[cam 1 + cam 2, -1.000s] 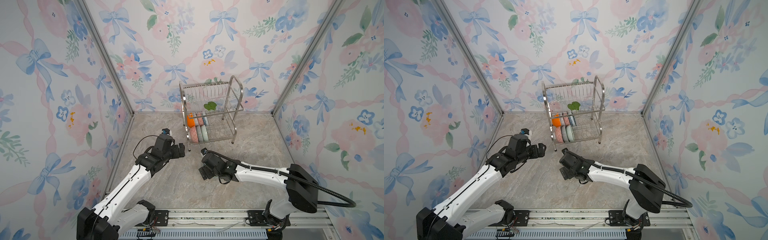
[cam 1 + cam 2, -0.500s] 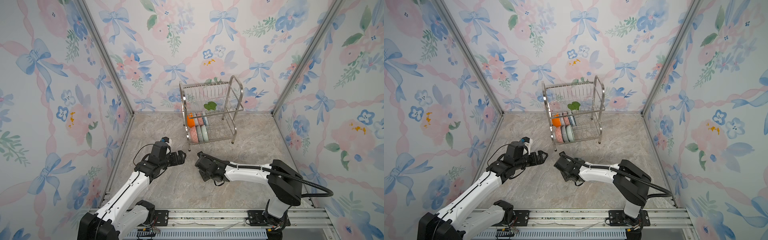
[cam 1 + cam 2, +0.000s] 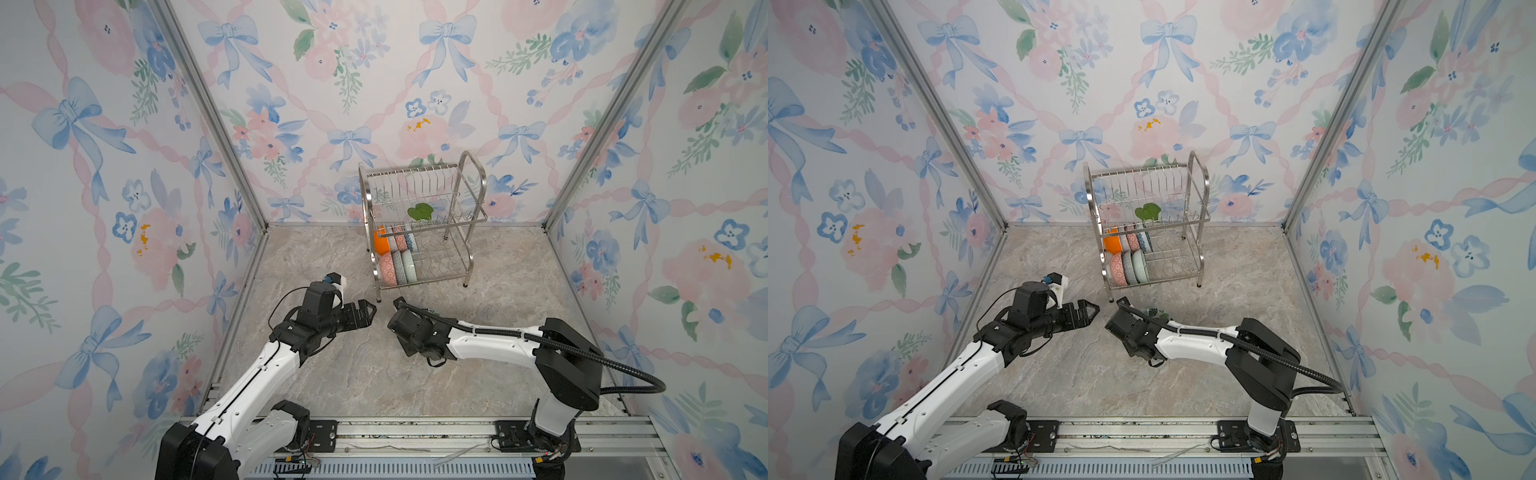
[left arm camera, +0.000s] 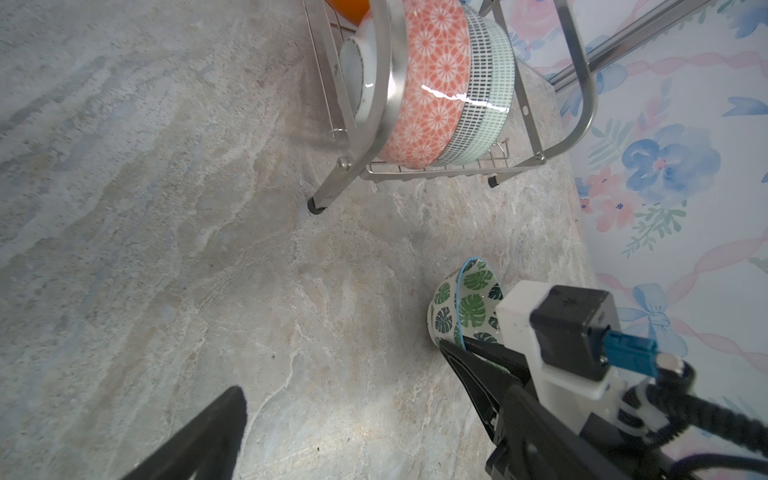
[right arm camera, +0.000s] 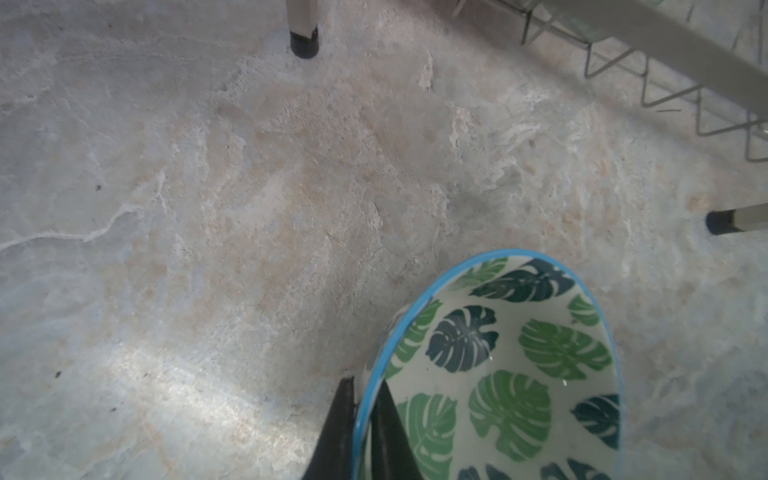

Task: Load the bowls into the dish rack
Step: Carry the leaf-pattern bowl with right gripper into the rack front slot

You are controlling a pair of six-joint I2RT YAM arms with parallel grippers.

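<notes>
Green-leaf glazed ceramic bowl (image 5: 519, 374), lower right in the right wrist view, on marbled tabletop (image 5: 208, 208): likely rigid, slick, chippable; black right gripper (image 5: 365, 388) pinches its blue rim, left gripper (image 3: 365, 311) gapes empty.

Eyes on the right gripper (image 5: 364, 390): in its own wrist view only two dark jaw tips poke into frame, pinching the rim of the leaf bowl (image 5: 507, 374), which runs off the picture's edge. In both top views the arm covers those jaws, and at most a sliver of bowl peeks out. The dish rack (image 5: 301, 14) is blurred here, cropped to two feet and some wire. The front racked bowls (image 3: 395, 257) are large enough in the left wrist view to read their patterns.
</notes>
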